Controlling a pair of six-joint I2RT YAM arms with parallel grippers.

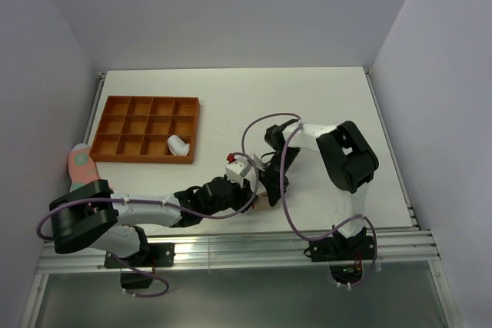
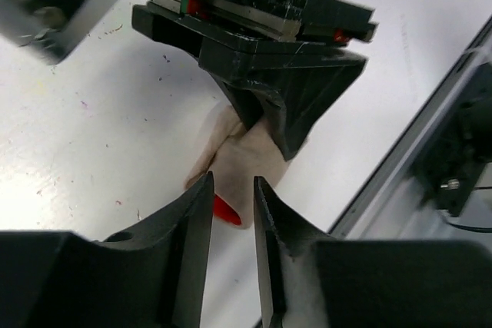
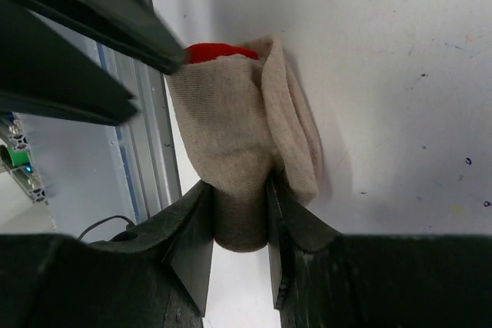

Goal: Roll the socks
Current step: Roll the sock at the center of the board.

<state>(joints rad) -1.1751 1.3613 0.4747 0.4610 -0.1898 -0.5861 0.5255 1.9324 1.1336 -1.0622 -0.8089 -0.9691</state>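
Observation:
A beige sock lies folded into a short roll on the white table near the front edge. My right gripper is shut on one end of it. A red bit of fabric shows at the other end. In the left wrist view the beige sock and the red bit of fabric lie just past my left gripper, which is open with a narrow gap and holds nothing. From above, the left gripper and the right gripper meet over the beige sock. A rolled white sock sits in a tray compartment.
An orange compartment tray stands at the back left of the table. A pinkish-red sock lies at the left table edge beside it. The metal rail runs along the front, close to the beige sock.

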